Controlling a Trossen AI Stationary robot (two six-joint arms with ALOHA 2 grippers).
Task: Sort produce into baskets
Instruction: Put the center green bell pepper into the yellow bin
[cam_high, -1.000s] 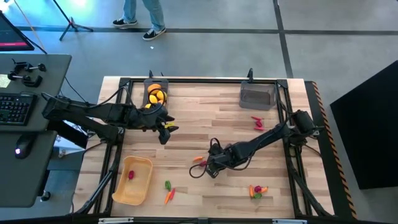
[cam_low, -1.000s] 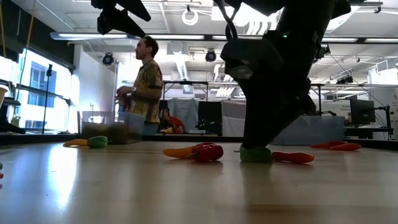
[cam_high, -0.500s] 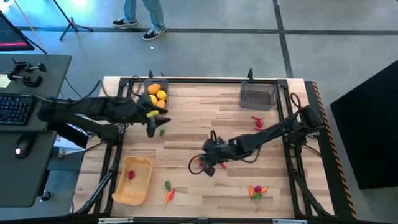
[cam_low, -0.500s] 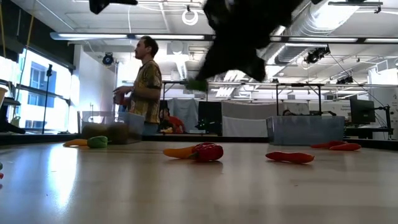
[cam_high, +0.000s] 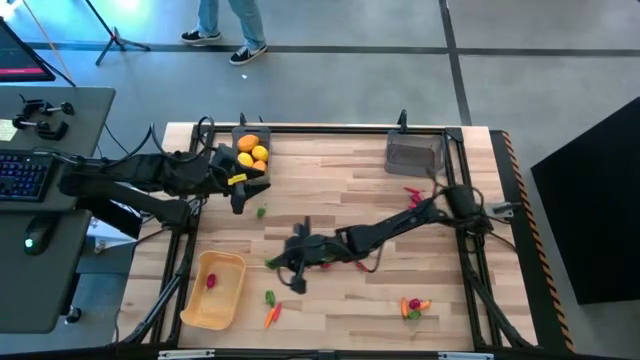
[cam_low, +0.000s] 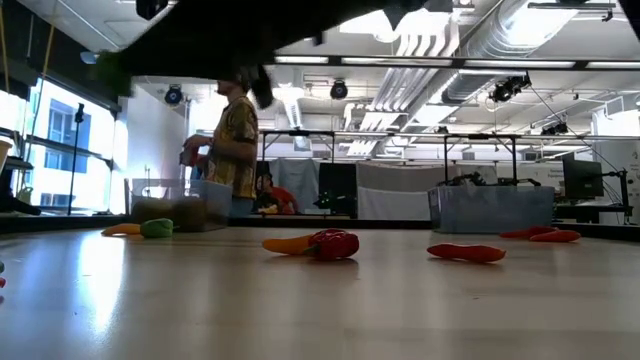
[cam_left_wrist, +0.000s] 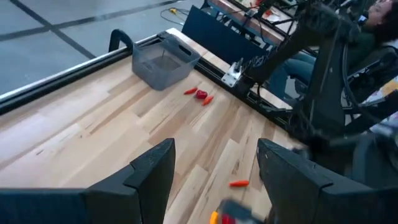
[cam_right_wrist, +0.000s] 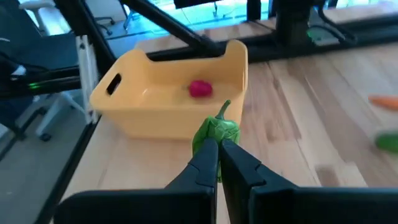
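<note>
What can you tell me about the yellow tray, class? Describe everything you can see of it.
The yellow tray is an oblong, smooth, plastic-looking tub with rounded corners, low walls and a slot handle cut in one end. It sits upright on the wooden table, at the near left corner in the high view. Inside lies one small magenta piece. The right gripper, shut on a green vegetable, is just short of it, not touching.
</note>
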